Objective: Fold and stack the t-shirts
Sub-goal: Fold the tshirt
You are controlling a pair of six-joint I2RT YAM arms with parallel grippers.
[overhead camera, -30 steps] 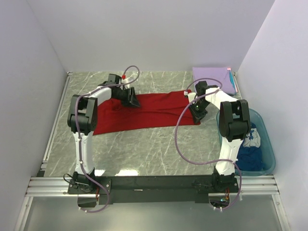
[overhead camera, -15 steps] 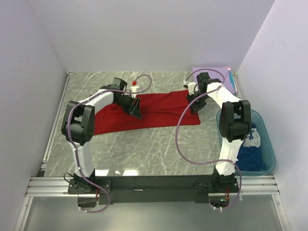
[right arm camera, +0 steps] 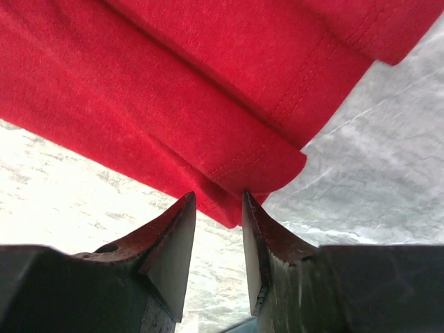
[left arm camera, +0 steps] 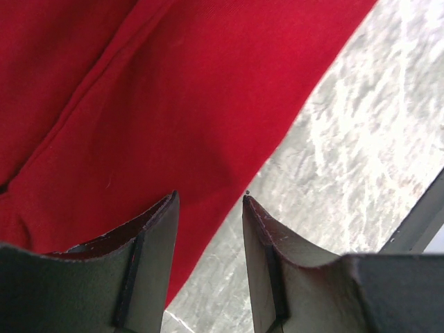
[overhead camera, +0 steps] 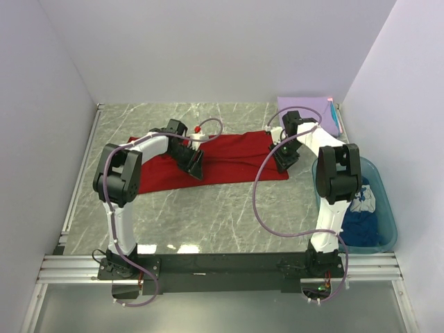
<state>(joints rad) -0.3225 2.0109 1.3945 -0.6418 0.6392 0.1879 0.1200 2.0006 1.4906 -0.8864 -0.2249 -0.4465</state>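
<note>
Left gripper (overhead camera: pixel 196 167) has been shifted toward the near edge of the red shirt (overhead camera: pixel 232 154) over the last second, out from mid-cloth. Right gripper (overhead camera: pixel 282 160) was raised toward the far side, then brought back down to the shirt's right end.

- Red shirt: laid out as a long band across the middle of the table (overhead camera: pixel 222 215), left end wider and rumpled.
- Left gripper (left arm camera: pixel 208 202): jaws parted, empty, held over the shirt's (left arm camera: pixel 173 104) near edge with marble seen just past it.
- Right gripper (right arm camera: pixel 218 202): jaws parted by a narrow gap. The folded, hemmed corner of the shirt (right arm camera: pixel 173 90) is seen right at the tips. Nothing looks pinched, though contact can't be confirmed from this angle.
- Lavender shirt (overhead camera: pixel 323 109): folded flat in the far right corner, apart from the red one.
- Blue shirt (overhead camera: pixel 361 229): bunched inside the tub (overhead camera: pixel 375 177) at the right edge, white print partly visible.
</note>
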